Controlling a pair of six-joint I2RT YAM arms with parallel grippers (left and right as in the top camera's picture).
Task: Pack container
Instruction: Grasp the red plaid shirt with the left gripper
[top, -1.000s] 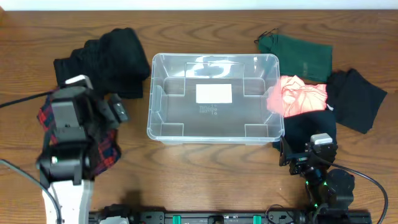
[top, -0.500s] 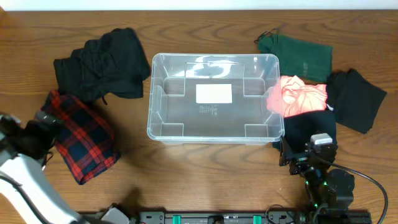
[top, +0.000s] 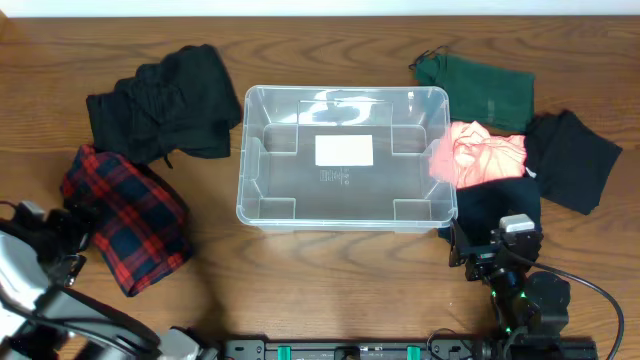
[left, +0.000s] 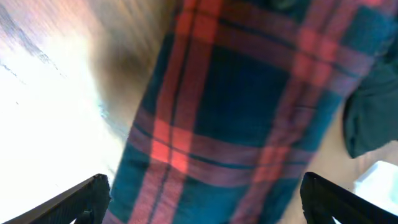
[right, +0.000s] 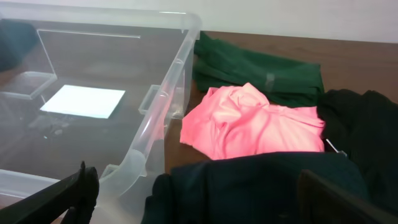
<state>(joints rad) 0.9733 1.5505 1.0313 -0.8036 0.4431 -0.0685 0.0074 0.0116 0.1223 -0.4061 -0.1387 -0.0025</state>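
Observation:
The clear plastic container (top: 243, 170) stands in the middle of the table, with only a white label on its base; it also shows in the right wrist view (right: 168, 106). A red and dark plaid garment (top: 130, 215) lies left of it and fills the left wrist view (left: 236, 106). My left gripper (top: 62, 240) is open, just left of the plaid garment, its fingers (left: 205, 202) wide apart over the cloth. My right gripper (top: 497, 250) is open near the front edge, over a dark garment (right: 261, 186).
A black garment (top: 165, 105) lies at the back left. A green garment (top: 480, 90), a pink garment (top: 480, 155) and another black garment (top: 572, 155) lie right of the container. The pink (right: 249, 121) and green (right: 261, 68) garments show in the right wrist view.
My left arm has swung away from over the plaid garment to the table's left front and uncovered it. The right arm has not moved.

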